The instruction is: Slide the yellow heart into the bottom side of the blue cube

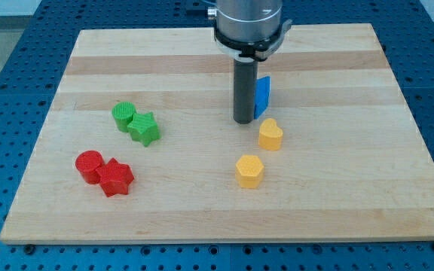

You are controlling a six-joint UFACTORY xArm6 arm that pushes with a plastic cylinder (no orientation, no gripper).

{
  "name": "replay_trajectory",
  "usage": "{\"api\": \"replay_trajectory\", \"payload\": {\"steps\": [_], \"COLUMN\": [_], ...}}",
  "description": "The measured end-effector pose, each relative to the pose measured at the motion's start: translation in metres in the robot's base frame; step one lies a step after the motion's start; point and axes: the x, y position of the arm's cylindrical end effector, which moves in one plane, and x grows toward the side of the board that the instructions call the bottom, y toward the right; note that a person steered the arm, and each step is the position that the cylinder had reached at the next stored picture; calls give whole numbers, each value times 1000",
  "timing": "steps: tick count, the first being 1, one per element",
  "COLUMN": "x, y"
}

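Yellow heart (270, 135) is sitting just below the blue cube (262, 97); my tip (243, 120), having no jaws, is standing beside both, needing to circle toward the desk's bottom edge.

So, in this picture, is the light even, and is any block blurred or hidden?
Camera view: light is soft and even, shadows faint, no strong glare on the board. Focus is sharp on the yellow heart. My tip and rod partly hide the blue cube.

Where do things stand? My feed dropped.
My tip beside blue cube, on its left. Yellow heart just below cube, not touching. Nothing between them.
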Motion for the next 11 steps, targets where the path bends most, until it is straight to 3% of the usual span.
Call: {"api": "replay_trajectory", "payload": {"steps": [3,4,5,6,8,9,11], "x": [12,12,21,39,63,58,98], "y": [18,73,91,91,32,33,46]}}
